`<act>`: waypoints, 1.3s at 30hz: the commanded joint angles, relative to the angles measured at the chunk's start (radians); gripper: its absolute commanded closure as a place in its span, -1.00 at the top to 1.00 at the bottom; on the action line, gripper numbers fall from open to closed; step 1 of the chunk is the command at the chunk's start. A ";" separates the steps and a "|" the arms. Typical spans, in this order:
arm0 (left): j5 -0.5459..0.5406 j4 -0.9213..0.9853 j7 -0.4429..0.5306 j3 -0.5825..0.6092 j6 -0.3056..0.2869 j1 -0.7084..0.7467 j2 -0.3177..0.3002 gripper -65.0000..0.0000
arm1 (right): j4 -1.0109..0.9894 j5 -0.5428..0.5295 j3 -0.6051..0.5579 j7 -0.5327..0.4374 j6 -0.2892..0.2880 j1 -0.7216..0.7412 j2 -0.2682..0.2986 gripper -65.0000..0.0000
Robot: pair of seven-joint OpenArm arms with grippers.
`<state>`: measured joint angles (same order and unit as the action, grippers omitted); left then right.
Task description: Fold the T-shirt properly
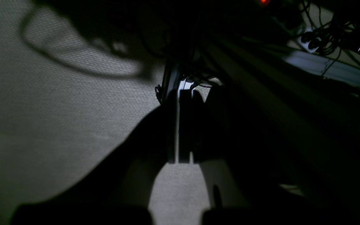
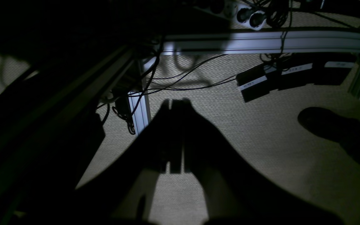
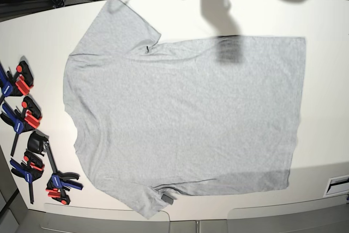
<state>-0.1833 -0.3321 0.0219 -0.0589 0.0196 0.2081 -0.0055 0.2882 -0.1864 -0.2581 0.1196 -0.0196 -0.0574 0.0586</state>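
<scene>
On the white table [image 3: 49, 25], grey T-shirt [image 3: 185, 118] spread flat, plain side up. Left gripper [image 1: 184, 125] and right gripper [image 2: 176, 134] over carpet, jaws closed, empty.

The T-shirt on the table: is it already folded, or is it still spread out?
Spread out. In the base view the T-shirt lies flat in one layer on the white table, both sleeves out to the sides, with no fold made yet.

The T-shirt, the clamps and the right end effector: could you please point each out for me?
T-shirt [image 3: 185, 118]: base view, middle of the fabric.
Clamps [image 3: 24, 115]: base view, red jaw.
Right end effector [image 2: 176, 107]: right wrist view, closed fingertips.
</scene>
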 commanded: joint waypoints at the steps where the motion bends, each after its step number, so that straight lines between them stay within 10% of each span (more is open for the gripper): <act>1: -0.001 -0.003 0.001 0.001 0.007 0.008 0.005 -1.00 | 0.006 -0.001 0.002 -0.008 -0.006 0.004 0.003 -1.00; 39: -0.005 -0.003 0.016 0.001 0.007 0.014 0.002 -1.00 | 0.006 -0.001 0.002 -0.023 -0.005 -0.030 0.014 -1.00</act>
<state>-0.1837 -0.3321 0.0299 -0.0589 0.0196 0.2115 -0.0059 0.2893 -0.1864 -0.2581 0.1009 -0.0196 -0.0845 0.0669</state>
